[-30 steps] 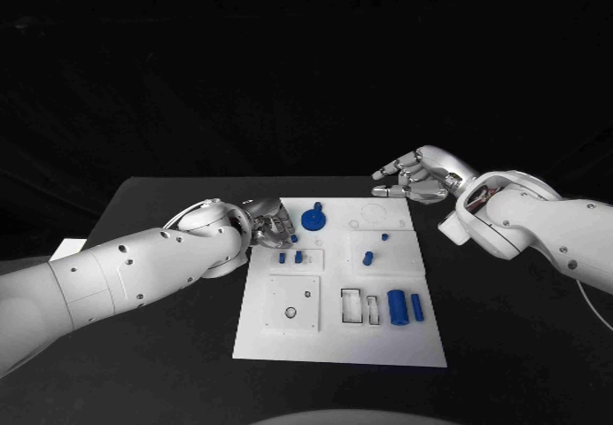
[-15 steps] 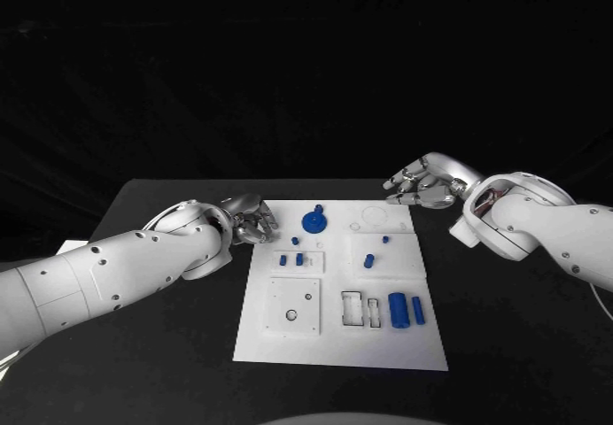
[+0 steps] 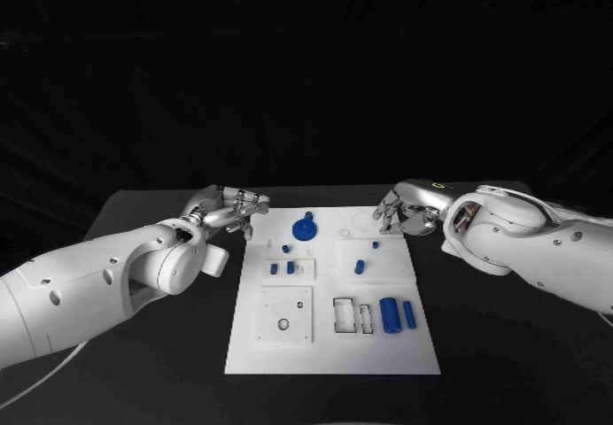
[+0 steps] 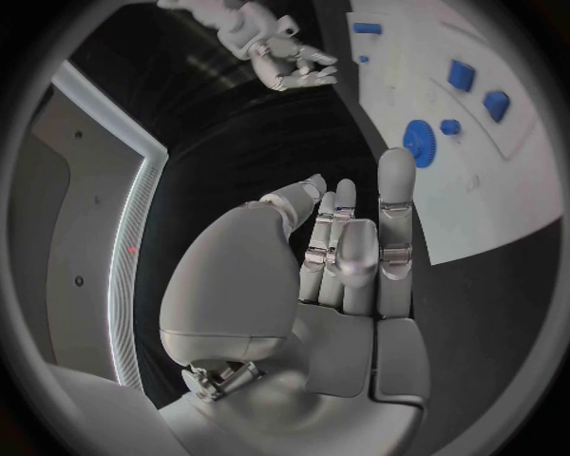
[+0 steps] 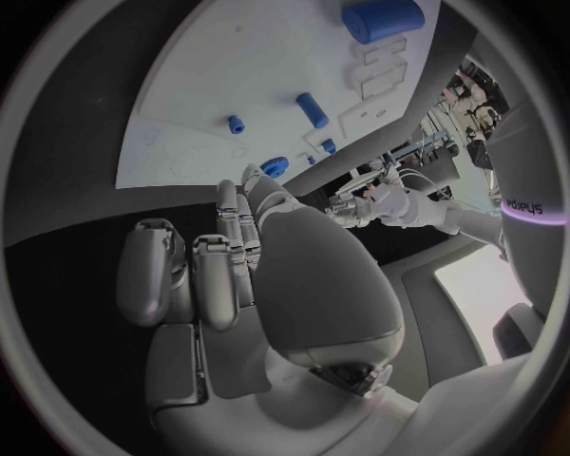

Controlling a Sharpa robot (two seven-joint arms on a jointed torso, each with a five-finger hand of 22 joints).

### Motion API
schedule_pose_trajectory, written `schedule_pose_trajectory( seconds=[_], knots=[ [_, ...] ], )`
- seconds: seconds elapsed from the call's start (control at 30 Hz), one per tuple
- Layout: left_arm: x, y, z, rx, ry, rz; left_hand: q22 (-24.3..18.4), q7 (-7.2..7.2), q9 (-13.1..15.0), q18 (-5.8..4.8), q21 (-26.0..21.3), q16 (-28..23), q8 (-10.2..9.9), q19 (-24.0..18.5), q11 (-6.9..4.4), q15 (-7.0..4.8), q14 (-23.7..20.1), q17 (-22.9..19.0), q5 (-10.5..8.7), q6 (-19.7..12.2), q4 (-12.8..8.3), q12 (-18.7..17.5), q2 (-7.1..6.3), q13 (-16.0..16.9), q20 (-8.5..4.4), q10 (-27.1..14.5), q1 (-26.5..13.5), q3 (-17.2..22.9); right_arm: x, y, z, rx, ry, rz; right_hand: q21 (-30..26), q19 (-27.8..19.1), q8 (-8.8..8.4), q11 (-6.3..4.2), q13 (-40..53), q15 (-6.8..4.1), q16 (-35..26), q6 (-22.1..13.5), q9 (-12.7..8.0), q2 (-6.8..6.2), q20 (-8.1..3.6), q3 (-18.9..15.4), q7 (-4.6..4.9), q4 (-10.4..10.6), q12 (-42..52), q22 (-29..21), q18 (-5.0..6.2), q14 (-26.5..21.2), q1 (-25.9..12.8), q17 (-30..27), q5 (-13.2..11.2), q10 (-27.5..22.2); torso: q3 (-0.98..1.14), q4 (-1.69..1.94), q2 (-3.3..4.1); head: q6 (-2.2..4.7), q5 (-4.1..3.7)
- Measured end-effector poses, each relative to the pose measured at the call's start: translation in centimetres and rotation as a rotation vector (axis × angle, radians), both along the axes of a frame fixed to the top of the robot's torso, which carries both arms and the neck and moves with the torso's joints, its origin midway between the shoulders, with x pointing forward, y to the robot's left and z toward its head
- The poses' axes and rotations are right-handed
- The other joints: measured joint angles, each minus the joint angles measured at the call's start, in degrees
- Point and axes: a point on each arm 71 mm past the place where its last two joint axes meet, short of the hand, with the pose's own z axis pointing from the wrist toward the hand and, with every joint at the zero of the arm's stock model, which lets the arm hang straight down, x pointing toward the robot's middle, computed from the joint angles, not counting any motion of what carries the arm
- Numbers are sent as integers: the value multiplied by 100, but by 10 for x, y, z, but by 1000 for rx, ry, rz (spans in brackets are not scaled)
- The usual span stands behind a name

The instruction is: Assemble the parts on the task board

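The white task board (image 3: 335,341) lies in the middle of the black table. A blue gear-like part (image 3: 304,228) sits at its far end, small blue parts (image 3: 291,266) stand in its middle, and two blue cylinders (image 3: 390,314) lie at its right. My left hand (image 3: 230,208) hovers just off the board's far left corner, fingers fairly straight (image 4: 345,256), holding nothing. At the far right corner my right hand (image 3: 402,212) hangs with loosely bent fingers (image 5: 219,271), also holding nothing. The right wrist view shows the board (image 5: 237,95) and a cylinder (image 5: 383,17).
A square plate with a small hole (image 3: 286,314) and two rectangular slots (image 3: 354,315) mark the board's near half. Black table (image 3: 153,363) surrounds the board on all sides. The left wrist view also catches my right hand (image 4: 279,52) across the board (image 4: 475,180).
The camera has shifted. My left hand has drawn back from the board's left edge to beyond its far left corner. My right hand has come down closer to the far right corner.
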Motion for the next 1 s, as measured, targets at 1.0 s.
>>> schedule_pose_trajectory(
  seconds=[1.0],
  knots=[
    [-23,-2,7,-429,107,55,-348,-2,-17,91,-410,-144,-1,-139,24,21,-206,-377,72,-45,24,187,3,71,16,-149,-147,-321,-6,26,-33,-272,-29,68,-56,-8,-24,21,-674,0,-98,41,-19,-156,9,677,-42,26,-154,-78,0,0,-64,-1,-302,-20,-2,4,9,-39,-75]
  ],
)
